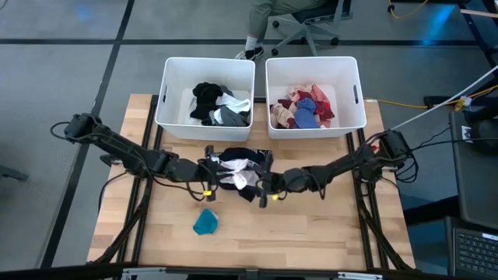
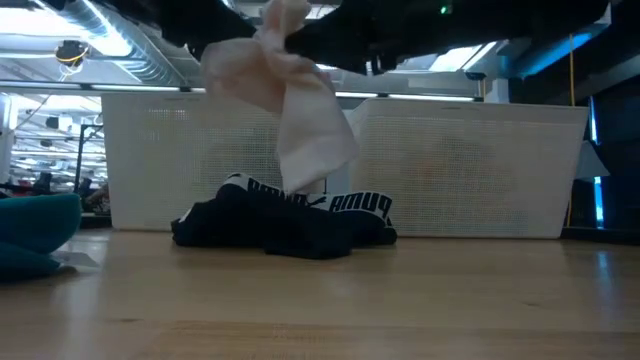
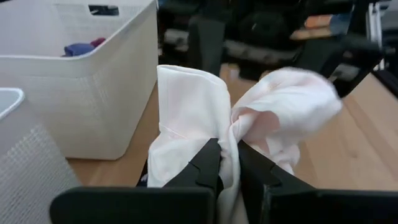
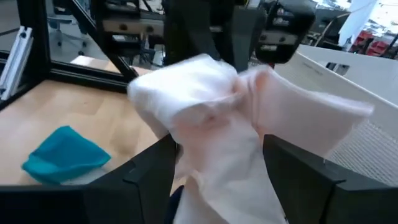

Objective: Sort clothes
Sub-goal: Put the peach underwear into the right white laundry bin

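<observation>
**Both grippers on white garment above table**

Left gripper (image 3: 229, 163) pinches a fold of the white garment (image 3: 199, 118), lifted over the black garment with white band (image 2: 290, 215) near the two white bins (image 1: 206, 70). Right gripper (image 4: 217, 168) jaws wide, straddling the same cloth. Teal garment (image 1: 205, 222) lies apart on the table (image 1: 311, 233).

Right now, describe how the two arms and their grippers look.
Both arms are dark, slim and jointed, with black cables running along them. The left gripper and right gripper each carry a small yellow mark near the wrist. In the wrist views the fingers are matte black, flat and wedge-shaped; the right arm's fingers look the same.
</observation>
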You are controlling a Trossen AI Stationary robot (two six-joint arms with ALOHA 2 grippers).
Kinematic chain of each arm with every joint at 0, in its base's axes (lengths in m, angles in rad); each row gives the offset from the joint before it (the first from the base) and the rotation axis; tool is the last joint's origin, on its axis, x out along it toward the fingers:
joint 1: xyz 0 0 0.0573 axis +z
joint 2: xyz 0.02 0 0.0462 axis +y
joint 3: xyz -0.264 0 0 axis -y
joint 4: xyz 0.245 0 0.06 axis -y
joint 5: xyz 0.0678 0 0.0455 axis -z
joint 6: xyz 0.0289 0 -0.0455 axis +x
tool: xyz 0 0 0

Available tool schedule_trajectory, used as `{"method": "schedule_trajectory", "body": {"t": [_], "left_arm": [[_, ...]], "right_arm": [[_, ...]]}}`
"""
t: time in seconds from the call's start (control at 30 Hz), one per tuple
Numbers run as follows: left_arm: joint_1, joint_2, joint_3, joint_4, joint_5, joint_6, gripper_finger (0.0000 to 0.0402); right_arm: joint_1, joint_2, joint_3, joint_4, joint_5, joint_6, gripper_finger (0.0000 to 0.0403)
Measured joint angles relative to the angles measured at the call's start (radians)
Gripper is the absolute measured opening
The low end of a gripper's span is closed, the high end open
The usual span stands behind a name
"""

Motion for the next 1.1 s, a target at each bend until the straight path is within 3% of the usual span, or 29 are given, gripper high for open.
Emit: {"method": "schedule_trajectory", "body": {"t": [0.47, 0.6, 0.83, 0.97, 1.1], "left_arm": [[0.005, 0.0, 0.0, 0.017, 0.002, -0.004, 0.0025], [0.004, 0.0, 0.0, 0.005, 0.009, 0.0, 0.0027], [0.004, -0.001, 0.0, 0.006, 0.014, -0.021, 0.0028], [0.004, -0.002, 0.0, 0.01, 0.015, -0.028, 0.0032], [0.006, -0.02, 0.0, 0.015, 0.015, -0.032, 0.0063]], "right_arm": [[-0.059, 0.042, 0.048, 0.012, -0.157, 0.052, 0.023], [-0.066, 0.087, 0.09, 0.006, -0.134, 0.048, 0.0177], [-0.069, 0.095, 0.1, -0.021, -0.106, 0.013, 0.0021], [-0.068, 0.094, 0.101, -0.027, -0.099, -0.004, 0.003], [-0.068, 0.087, 0.103, -0.034, -0.099, -0.004, 0.0032]]}}
